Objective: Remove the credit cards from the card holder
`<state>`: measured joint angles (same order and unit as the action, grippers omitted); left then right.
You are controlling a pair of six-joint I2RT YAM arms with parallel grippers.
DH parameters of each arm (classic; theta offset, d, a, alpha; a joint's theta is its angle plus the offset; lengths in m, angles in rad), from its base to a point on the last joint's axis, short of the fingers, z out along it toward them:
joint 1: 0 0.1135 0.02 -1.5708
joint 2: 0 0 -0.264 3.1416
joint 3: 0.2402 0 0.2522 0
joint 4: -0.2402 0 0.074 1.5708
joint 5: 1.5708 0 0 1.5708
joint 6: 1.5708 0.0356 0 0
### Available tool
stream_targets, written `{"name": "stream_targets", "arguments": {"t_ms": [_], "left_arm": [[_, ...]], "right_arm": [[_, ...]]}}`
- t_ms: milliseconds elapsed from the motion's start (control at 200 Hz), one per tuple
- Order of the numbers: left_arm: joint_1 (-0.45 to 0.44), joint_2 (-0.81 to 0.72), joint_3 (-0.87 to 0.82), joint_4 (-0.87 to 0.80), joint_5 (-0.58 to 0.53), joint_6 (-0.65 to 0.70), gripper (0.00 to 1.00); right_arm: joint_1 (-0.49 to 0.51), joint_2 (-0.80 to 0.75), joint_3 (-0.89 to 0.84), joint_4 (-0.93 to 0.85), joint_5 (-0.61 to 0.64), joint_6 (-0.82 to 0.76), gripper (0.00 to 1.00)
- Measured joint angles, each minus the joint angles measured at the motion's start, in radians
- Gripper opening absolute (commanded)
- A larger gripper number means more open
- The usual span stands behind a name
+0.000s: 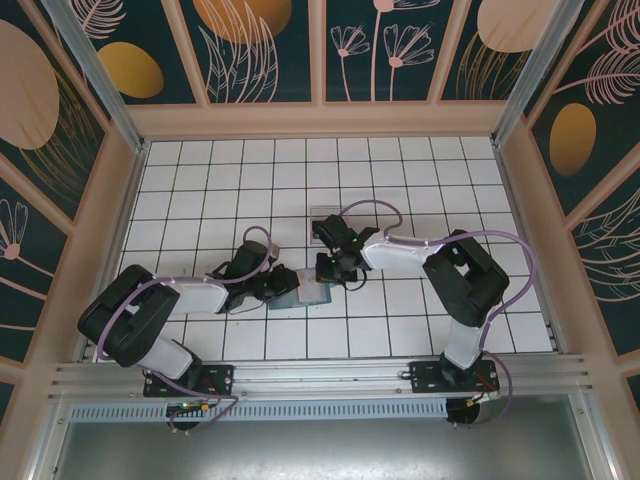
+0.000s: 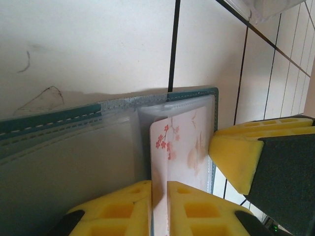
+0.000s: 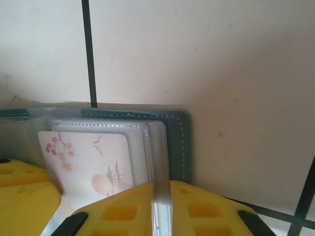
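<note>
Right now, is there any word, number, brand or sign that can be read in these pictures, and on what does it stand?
None can be read. The card at the card holder carries only a drawing of pink blossoms, a bird and a tower, without letters. The card holder shows only pale stitching.

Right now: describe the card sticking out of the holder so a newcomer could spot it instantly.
Mid-table on the white tiles lies the open teal card holder. From its clear sleeves pokes the credit card, pinched by the left claw. It is pale pink with red blossom sprigs, unlike the plain clear sleeves and stitched teal rim around it.
</note>
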<state>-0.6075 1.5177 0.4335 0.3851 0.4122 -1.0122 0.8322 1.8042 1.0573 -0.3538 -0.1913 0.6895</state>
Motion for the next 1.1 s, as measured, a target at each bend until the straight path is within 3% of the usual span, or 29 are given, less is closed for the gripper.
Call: {"name": "stream_targets", "arguments": {"t_ms": [581, 1096], "left_arm": [[0.0, -0.13, 0.0, -0.146, -0.067, 0.051, 0.06], [0.0, -0.265, 0.125, -0.465, -0.191, 0.259, 0.05]], "right_arm": [[0.0, 0.0, 0.0, -0.001, 0.003, 0.0, 0.14], [0.0, -0.001, 0.001, -0.004, 0.006, 0.0, 0.14]]}}
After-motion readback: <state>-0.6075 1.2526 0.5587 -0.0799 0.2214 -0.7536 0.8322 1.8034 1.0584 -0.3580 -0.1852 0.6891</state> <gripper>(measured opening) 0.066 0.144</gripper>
